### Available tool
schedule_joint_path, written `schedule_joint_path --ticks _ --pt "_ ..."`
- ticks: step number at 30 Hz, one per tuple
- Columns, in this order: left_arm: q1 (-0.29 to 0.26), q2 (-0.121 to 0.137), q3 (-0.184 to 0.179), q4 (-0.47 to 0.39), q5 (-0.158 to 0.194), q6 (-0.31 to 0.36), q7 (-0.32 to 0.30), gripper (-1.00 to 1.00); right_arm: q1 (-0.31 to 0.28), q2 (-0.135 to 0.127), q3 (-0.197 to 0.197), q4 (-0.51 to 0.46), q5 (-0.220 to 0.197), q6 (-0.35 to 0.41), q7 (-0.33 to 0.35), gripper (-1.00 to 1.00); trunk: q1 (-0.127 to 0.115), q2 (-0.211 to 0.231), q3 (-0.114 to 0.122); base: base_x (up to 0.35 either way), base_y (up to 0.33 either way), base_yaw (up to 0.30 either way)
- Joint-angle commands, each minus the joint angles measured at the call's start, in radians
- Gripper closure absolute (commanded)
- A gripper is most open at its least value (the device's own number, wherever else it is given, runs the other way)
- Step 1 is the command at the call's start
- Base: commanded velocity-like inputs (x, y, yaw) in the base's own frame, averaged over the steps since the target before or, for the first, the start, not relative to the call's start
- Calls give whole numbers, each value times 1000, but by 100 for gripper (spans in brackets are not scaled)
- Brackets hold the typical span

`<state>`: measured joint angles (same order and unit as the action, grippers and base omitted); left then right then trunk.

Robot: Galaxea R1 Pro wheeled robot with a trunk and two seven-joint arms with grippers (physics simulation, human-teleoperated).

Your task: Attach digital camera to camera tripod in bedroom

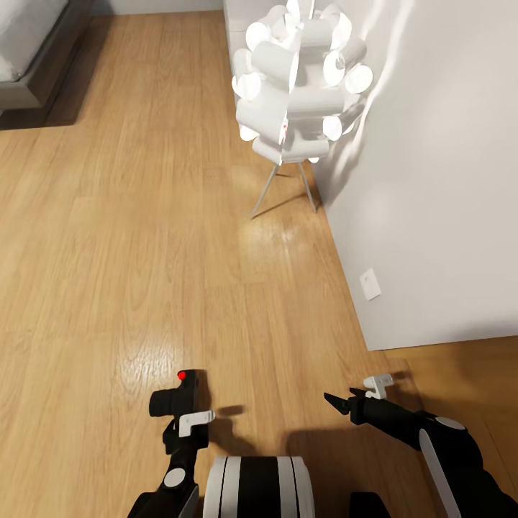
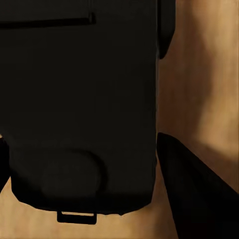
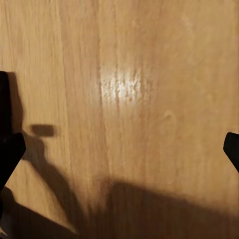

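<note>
Left gripper is clamped on the digital camera, held low in front of the robot's trunk, red button up and lens poking toward the robot's left; in the left wrist view the camera's black body sits right against the lens with one dark finger alongside it, so that grasp looks snug. Across the way, the right gripper hangs spread wide and empty, its two fingertips at opposite edges of the right wrist view with nothing but wood floor between them. So the grasp looks done, and this reads as the start of the lift: camera in hand, still at the plank floor, robot standing in place. Ahead stands a floor lamp with a cluster of white tube shades on thin metal legs, close to the grey wall, and a bed corner sits far off to the left. No tripod here to aim at, so my call is the next move means finding it first, then lining the camera's underside over its head.
</note>
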<state>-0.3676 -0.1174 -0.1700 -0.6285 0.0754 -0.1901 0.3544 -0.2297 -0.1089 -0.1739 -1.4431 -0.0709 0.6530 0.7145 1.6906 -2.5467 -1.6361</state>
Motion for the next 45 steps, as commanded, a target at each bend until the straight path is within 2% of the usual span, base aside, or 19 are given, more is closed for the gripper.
schedule_joint_path --ticks 1,7,9,10,11,13,14,18,19,23,24,26,29,32,35,39,45 --pt "-1 1 -6 -1 4 -3 8 100 0 0 -1 0 -7 8 0 -100 0 0 0 0 0 0" --pt "-1 1 -3 -49 2 -32 17 100 0 0 -1 0 -7 8 0 -100 0 0 0 0 0 0" --pt "-1 1 -3 -139 1 -45 48 100 0 0 -1 -1 -7 8 0 -100 0 0 0 0 0 0" --pt "4 1 -6 -268 1 -34 104 100 0 0 -1 -2 -8 8 1 -100 0 0 0 0 0 0" --pt "6 1 -6 -301 0 -24 120 100 0 0 -1 -2 -8 8 1 -100 0 0 0 0 0 0" --pt "11 0 -8 -389 -2 29 164 100 0 0 0 -3 -9 8 2 -100 0 0 0 0 0 0" --pt "13 0 -8 -439 -2 80 187 100 0 1 2 -4 -10 9 3 -100 0 0 0 0 0 0" --pt "15 -1 -11 -535 -3 192 218 100 0 3 5 -8 -12 9 4 -100 0 0 0 0 0 0" --pt "16 -2 -14 -613 -3 249 228 100 0 9 6 -15 -13 10 6 -100 0 0 0 0 0 0" --pt "16 -4 -17 -720 -2 332 231 100 0 21 8 -31 -15 13 9 -100 0 0 0 0 0 0" --pt "16 -9 -44 -788 1 477 228 100 0 46 10 -54 -16 15 10 -100 0 0 0 0 0 0" --pt "16 -11 -61 -796 6 510 227 100 0 55 11 -60 -16 16 10 -100 0 0 0 0 0 0" --pt "16 -14 -101 -808 30 550 227 100 0 64 11 -70 -16 17 12 -100 0 0 0 0 0 0" --pt "16 -16 -195 -816 100 573 234 100 0 69 10 -74 -16 19 12 -100 0 0 0 0 0 0" --pt "16 -15 -227 -817 137 577 241 100 0 70 10 -75 -16 19 13 -100 0 0 0 0 0 0" --pt "16 -14 -243 -817 166 579 261 100 0 70 10 -75 -17 19 13 -100 0 0 0 0 0 0" --pt "16 -12 -251 -816 188 570 284 100 0 71 10 -75 -17 19 13 -100 -3 1 23 0 0 0"
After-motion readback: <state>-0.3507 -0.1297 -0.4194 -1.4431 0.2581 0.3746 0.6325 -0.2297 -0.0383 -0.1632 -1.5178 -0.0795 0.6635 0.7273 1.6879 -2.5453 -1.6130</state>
